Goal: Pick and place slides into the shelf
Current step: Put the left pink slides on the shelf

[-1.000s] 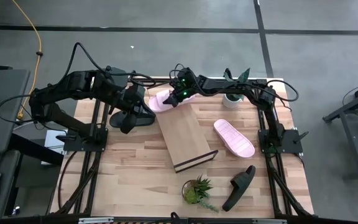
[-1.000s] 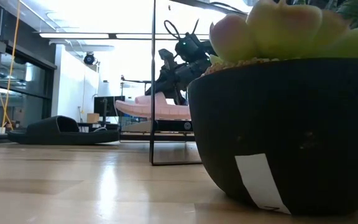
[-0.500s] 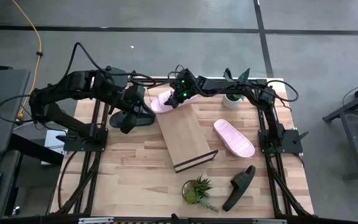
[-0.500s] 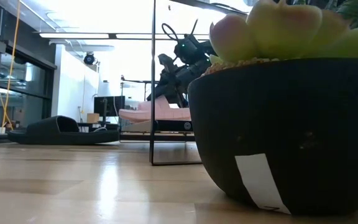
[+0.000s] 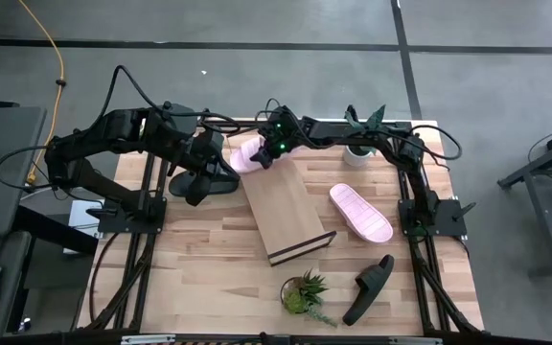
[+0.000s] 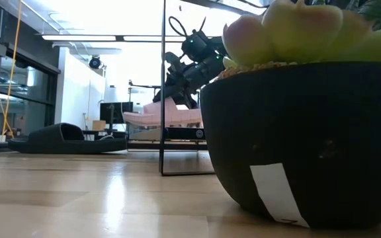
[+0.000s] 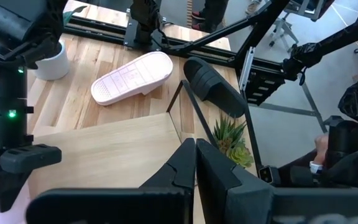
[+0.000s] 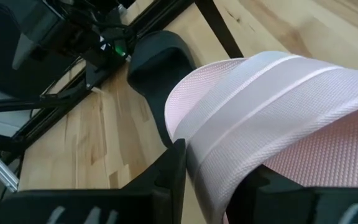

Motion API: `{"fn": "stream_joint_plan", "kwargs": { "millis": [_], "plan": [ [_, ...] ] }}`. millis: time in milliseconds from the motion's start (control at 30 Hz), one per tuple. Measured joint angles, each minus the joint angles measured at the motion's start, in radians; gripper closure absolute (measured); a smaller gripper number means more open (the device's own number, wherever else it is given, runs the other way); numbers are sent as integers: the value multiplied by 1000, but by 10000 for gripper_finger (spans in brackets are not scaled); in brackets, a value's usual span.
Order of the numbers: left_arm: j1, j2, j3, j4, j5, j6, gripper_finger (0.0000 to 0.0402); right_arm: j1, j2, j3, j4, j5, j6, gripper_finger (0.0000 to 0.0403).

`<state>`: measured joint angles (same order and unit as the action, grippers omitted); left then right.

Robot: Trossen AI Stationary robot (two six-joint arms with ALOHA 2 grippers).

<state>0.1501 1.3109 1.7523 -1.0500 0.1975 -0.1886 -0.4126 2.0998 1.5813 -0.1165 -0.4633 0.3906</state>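
Note:
My right gripper (image 5: 271,153) reaches along the table's far edge and is shut on a pale pink slide (image 5: 249,155), held at the far end of the shelf (image 5: 286,216), a slanted light-wood board. A black slide (image 5: 220,178) lies on the table left of the shelf. My left gripper (image 5: 197,192) hangs shut above that slide, well clear of it. A second pink slide (image 5: 360,213) lies sole up right of the shelf. A second black slide (image 5: 370,286) lies near the front right. My right gripper has the pink slide's wide strap (image 8: 229,124) between its two fingers, taken at the strap's edge. The fingers (image 8: 171,163) slant down from the table's right side. In the low view the slide (image 6: 164,114) sits about level, sole down, above the shelf's raised end (image 6: 170,133). Whether it touches the shelf I cannot tell.
A small green plant (image 5: 305,292) stands near the front edge, and its dark pot (image 6: 303,132) fills the low view's right half. Another plant in a white pot (image 5: 359,149) stands at the far right. The shelf's thin black wire frame (image 7: 188,109) rises beside the board.
My right gripper has tipped and shifted slightly toward the table's left with the pink slide. The slide first dipped and came more level over the shelf's far end, then rose a little again. It stays in the gripper throughout.

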Motion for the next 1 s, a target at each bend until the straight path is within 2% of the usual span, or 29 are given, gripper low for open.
{"fn": "stream_joint_plan", "kwargs": {
  "millis": [200,333,533,1000],
  "plan": [
    [0,0,0,0,1,0,399,1,17,8,-39,-3,-7,328],
    [0,0,0,0,4,0,398,13,17,8,-45,54,-30,328],
    [0,0,0,0,4,0,399,21,17,8,-69,73,-51,328],
    [0,0,0,0,4,0,399,33,17,15,-46,112,-71,328]
  ]
}}
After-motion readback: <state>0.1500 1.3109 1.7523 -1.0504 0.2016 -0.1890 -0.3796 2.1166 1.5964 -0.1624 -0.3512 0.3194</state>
